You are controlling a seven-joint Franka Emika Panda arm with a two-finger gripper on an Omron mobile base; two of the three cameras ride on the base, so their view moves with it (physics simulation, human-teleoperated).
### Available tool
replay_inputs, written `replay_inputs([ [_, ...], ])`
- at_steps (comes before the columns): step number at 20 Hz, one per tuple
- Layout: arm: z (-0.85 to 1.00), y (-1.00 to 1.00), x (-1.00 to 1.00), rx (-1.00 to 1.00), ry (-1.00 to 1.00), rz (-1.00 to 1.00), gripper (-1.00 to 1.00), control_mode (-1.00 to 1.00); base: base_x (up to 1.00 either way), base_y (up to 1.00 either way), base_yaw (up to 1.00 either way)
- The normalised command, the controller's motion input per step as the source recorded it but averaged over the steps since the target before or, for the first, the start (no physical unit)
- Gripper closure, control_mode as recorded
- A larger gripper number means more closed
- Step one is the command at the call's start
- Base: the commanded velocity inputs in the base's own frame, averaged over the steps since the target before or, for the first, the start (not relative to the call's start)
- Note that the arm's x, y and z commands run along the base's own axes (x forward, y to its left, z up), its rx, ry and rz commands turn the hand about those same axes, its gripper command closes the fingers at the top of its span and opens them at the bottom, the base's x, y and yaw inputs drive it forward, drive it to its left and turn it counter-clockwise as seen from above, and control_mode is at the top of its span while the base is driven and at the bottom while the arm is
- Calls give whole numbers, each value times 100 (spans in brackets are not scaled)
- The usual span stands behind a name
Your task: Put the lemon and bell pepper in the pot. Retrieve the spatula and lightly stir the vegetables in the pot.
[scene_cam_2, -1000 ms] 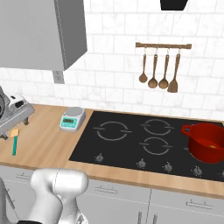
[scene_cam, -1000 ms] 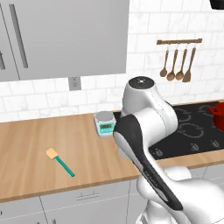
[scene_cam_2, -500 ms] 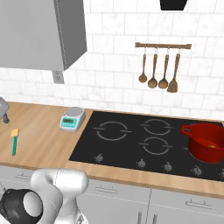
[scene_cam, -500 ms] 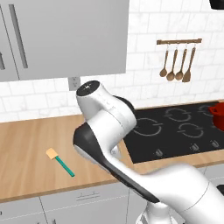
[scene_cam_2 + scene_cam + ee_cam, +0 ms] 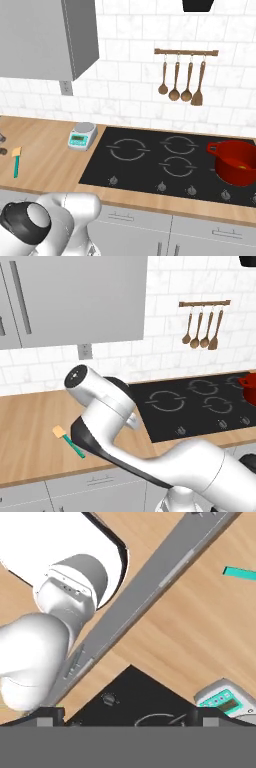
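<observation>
The arm folds low over the wooden counter (image 5: 30,441), jaws spread wide and empty. The spatula (image 5: 198,90) lies on the counter, left of the cooktop, far from the red pot (image 5: 236,162).

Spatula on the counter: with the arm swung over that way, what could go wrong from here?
The spatula on the counter is slim and lies flat, so the open gripper may slide off it. The scale stands close by and could be bumped. Carrying it across the cooktop to the pot risks clipping the rim.
</observation>
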Motion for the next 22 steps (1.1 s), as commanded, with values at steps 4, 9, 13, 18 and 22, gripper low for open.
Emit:
replay_inputs([
  [4,-39,2,21,-21,5,60,-100,-100,0,0,0],
  [9,-43,23,-14,-10,0,55,-100,-100,0,0,0],
  [13,-15,32,3,4,12,41,-100,-100,0,0,0],
  [18,-35,34,9,10,26,32,-100,-100,0,0,0],
  [22,-52,43,2,3,17,24,-100,-100,0,0,0],
])
